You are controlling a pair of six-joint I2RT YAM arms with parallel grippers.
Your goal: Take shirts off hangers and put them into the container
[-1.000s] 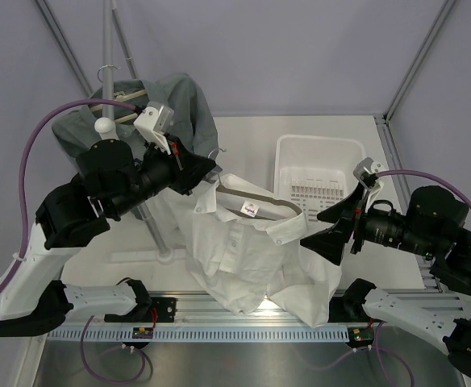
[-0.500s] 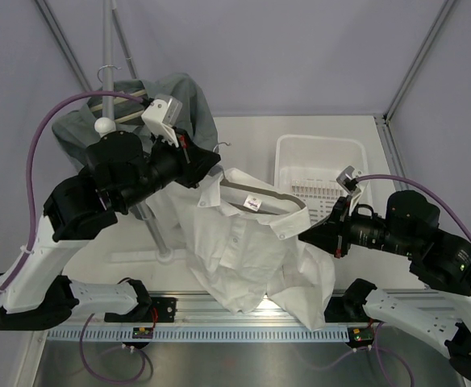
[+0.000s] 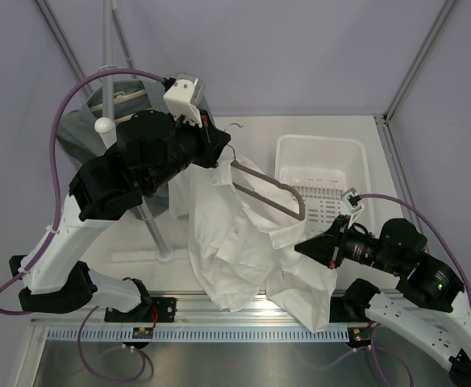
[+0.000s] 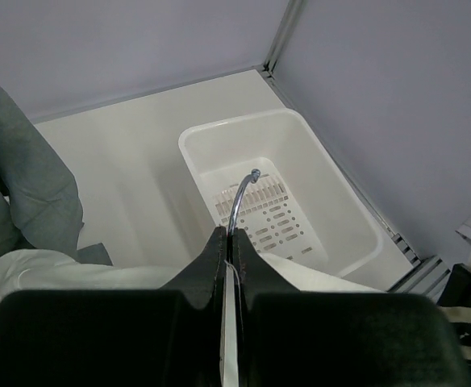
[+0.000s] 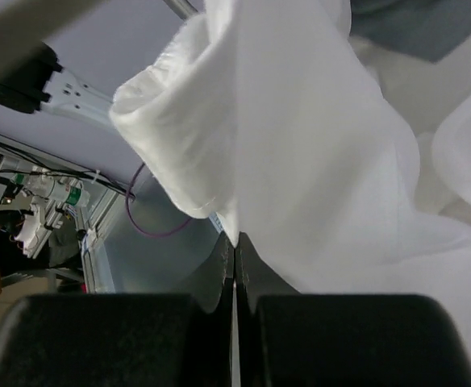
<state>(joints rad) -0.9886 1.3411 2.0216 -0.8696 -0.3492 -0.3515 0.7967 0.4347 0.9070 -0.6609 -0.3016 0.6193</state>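
My matte black fingers (image 4: pixel 211 262), plain white shirt (image 3: pixel 235 242) left of the white basket (image 3: pixel 320 140), rows of small slots patterning the basket's base, dull grey-green shirt (image 3: pixel 74 133) far left of the basket, shiny silver hanger hook (image 4: pixel 237 201) above the basket, purple cables (image 3: pixel 114 72).

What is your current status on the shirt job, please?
Left gripper shut on hanger hook. Right gripper shut on white shirt, partly off hanger. Grey-green shirt not yet taken. Basket empty, unobstructed.
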